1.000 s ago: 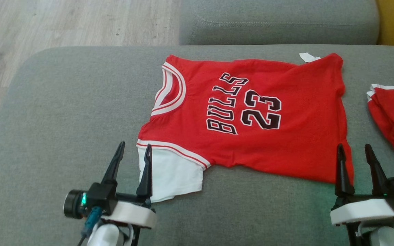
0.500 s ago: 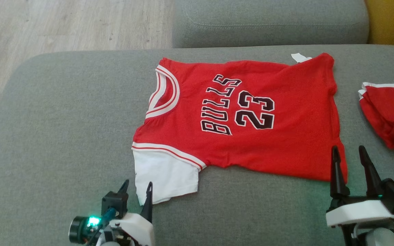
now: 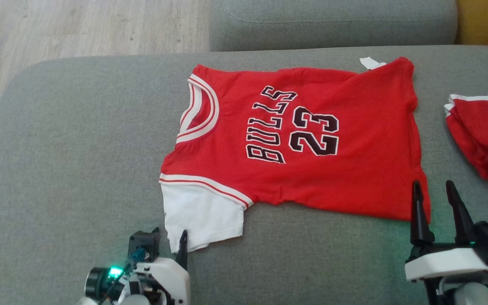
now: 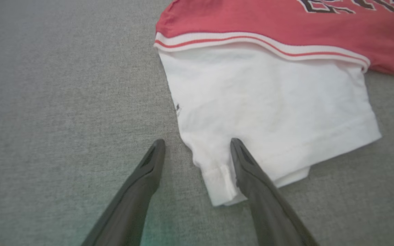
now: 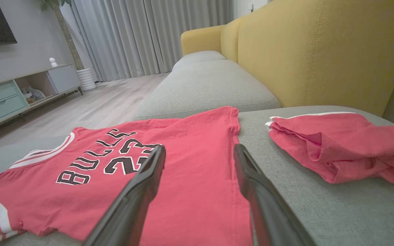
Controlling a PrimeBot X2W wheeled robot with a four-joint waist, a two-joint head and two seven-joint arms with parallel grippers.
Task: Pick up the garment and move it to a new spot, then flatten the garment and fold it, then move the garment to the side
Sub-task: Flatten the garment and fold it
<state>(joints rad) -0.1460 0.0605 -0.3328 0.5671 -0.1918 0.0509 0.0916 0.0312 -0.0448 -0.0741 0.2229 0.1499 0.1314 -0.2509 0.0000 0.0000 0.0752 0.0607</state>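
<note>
Looking down at the grey sofa seat [image 3: 79, 148]. Red jersey [image 3: 303, 140], "BULLS 23" print up, lies spread flat mid-cushion, with the collar toward the robot's left and the hem toward its right. Second red garment [image 3: 485, 135], bunched, sits apart from the jersey, off the hem side at the right edge. White sleeve [image 3: 203, 216] sticks out of the jersey's near-left corner. Right gripper [image 3: 433, 184]: jaws apart, gripping nothing, one finger over the near hem corner, the other over bare cushion; can't tell if it touches cloth. Left gripper [image 4: 197, 141]: jaws apart, gripping nothing, low at the sleeve's near corner and straddling its edge, one finger over white cloth, the other over cushion. Small white tag [image 3: 371, 62] pokes out at the far hem corner.
</note>
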